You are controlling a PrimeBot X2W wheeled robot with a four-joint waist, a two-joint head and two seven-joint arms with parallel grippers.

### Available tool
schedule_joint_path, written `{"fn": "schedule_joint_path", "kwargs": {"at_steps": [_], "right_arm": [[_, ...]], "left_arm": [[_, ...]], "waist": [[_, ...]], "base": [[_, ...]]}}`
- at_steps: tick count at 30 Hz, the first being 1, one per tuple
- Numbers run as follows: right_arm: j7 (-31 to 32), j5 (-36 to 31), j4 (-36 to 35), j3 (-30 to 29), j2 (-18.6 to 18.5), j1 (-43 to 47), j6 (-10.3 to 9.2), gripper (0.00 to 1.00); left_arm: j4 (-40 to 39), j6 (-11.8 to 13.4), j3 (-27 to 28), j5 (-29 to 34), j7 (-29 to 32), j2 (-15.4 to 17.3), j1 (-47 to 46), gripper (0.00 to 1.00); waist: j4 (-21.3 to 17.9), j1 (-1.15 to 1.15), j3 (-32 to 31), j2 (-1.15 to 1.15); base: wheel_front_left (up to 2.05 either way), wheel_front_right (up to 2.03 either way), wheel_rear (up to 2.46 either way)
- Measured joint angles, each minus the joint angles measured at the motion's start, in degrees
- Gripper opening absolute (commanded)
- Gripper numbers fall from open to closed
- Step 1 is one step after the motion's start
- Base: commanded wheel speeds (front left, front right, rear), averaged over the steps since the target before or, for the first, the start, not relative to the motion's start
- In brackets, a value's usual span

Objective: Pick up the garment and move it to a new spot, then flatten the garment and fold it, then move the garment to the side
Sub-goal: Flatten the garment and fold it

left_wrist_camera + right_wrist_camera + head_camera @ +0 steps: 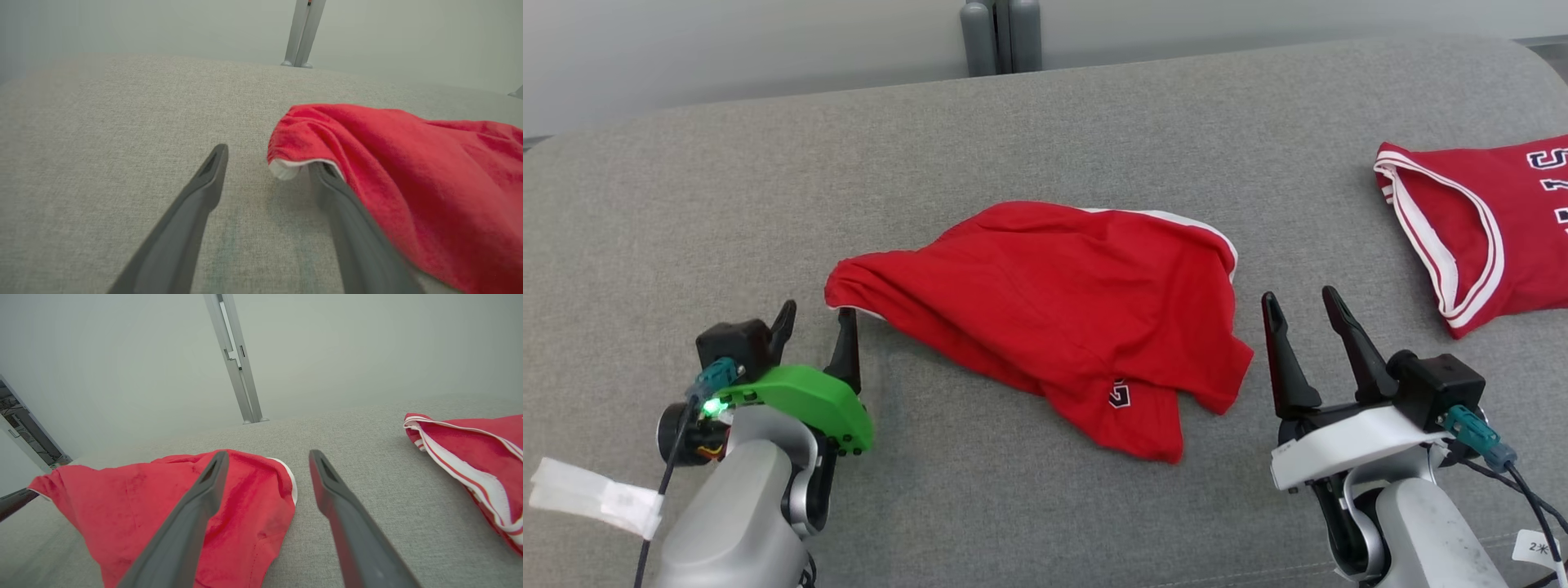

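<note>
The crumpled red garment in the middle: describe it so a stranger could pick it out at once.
On the wide grey cushion lie two red garments. This one is the rumpled heap at the centre, between the left gripper and the right gripper. Unlike the jersey at the right edge, with its striped white trim, it is almost plain red.

- A red jersey (1503, 220) with white-striped trim and dark lettering is lying at the grey fabric cushion's (727, 204) right end.
- A grey metal post (1001, 37) is standing just behind the cushion's far edge.
</note>
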Motion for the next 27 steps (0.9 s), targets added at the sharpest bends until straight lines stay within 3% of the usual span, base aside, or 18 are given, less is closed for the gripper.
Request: {"fn": "schedule_joint_path", "kwargs": {"at_steps": [8, 11, 17, 27], "right_arm": [[0.3, -0.2, -1.0, -1.8, 0.0, 1.7, 0.0, 1.0], [0.3, -0.2, -1.1, -2.2, 0.0, 2.0, 0.0, 1.0], [0.3, 0.0, -1.7, -1.4, 0.0, 1.6, 0.0, 1.0], [-0.4, 1.7, -1.3, 1.1, 0.0, -1.1, 0.0, 1.0]], "left_arm": [[-0.7, 0.1, 5.0, -1.4, 0.4, 1.5, 6.1, 1.0], [-1.3, 0.1, 6.2, -2.3, 2.2, 3.5, 6.3, 1.0], [-5.3, -1.3, 5.3, -3.9, 11.5, 4.1, -0.5, 1.0], [-1.2, -0.8, 2.2, -6.9, 30.5, -1.2, -14.8, 1.0]], "waist": [[1.2, 0.0, -0.5, 0.0], [1.7, 0.0, -0.5, 0.0], [1.3, 0.0, 0.4, 0.0], [-4.3, 0.0, 4.1, 0.0]], "base": [[0.0, 0.0, 0.0], [0.0, 0.0, 0.0], [0.0, 0.0, 0.0], [0.0, 0.0, 0.0]]}}
